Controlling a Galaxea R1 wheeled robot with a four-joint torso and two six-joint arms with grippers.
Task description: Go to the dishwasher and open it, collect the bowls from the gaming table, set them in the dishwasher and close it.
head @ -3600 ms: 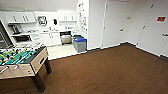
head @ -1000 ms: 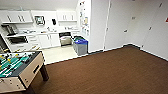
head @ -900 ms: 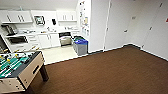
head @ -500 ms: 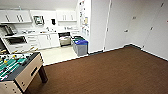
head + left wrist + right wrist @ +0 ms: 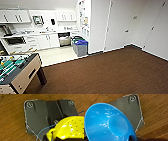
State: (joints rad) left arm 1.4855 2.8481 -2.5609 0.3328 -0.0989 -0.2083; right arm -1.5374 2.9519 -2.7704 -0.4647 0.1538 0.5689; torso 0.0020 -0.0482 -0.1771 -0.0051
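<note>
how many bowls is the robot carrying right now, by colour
blue bowl: 1, seen large in the right wrist view
yellow perforated bowl: 1, seen large in the left wrist view
total: 2

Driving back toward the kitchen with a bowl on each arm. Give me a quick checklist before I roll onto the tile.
1. Blue bowl at the right wrist: in view, ok.
2. Yellow perforated bowl at the left wrist: in view, ok.
3. Grip of either pincer on its bowl: cannot tell.
4. Brown carpet ahead: nothing lying on it, ok.
5. Blue-lidded bin at the tile edge: close to the route, not ok.
6. Dishwasher open: dark opening under the counter, cannot tell.
</note>
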